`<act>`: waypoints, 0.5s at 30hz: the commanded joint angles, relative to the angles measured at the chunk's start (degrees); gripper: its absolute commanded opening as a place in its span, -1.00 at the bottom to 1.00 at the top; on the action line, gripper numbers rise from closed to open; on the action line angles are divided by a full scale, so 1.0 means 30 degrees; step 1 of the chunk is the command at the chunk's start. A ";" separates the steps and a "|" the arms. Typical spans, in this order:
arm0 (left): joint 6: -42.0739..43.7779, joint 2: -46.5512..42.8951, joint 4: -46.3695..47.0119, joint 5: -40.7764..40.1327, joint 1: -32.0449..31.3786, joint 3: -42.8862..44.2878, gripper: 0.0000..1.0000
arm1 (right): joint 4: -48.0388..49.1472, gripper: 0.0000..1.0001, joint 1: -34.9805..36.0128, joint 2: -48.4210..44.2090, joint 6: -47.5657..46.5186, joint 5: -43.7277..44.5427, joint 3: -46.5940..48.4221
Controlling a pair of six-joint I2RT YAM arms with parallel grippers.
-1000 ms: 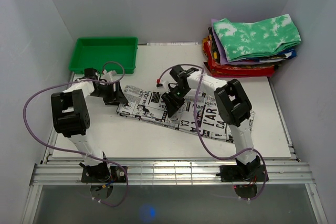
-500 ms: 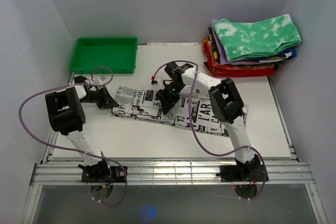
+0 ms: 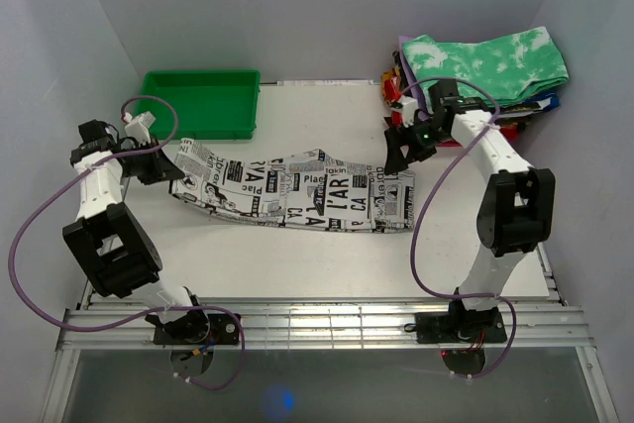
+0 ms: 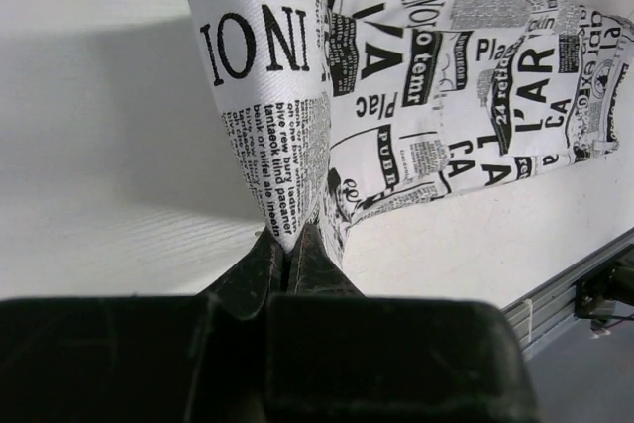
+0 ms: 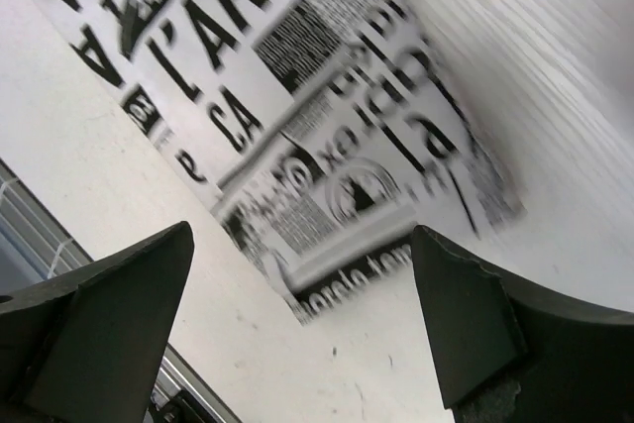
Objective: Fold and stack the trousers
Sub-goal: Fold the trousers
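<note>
The trousers (image 3: 297, 190), white with black newspaper print, lie stretched left to right across the middle of the table. Their left end is lifted off the surface, pinched by my left gripper (image 3: 161, 165). In the left wrist view the fingers (image 4: 260, 263) are shut on a fold of the printed cloth (image 4: 267, 116), which hangs away toward the table. My right gripper (image 3: 401, 151) hovers over the trousers' right end, open and holding nothing. In the right wrist view it (image 5: 300, 237) has its jaws spread wide above the cloth's corner (image 5: 297, 96).
A green tray (image 3: 198, 101) sits at the back left. At the back right is a stack of folded clothes (image 3: 475, 86), a green-and-white tie-dye piece on top, just behind my right gripper. A metal rail (image 3: 317, 324) runs along the near table edge.
My left gripper shut on the trousers' left end and drew it left and up. My right gripper opened, let go and swung right toward the stack. The trousers now lie further left.
</note>
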 commanded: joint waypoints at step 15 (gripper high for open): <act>-0.1717 -0.0647 -0.3697 0.1071 -0.3739 0.5961 -1.00 | 0.4706 0.64 -0.3638 0.0036 0.4567 -0.2930 -0.8019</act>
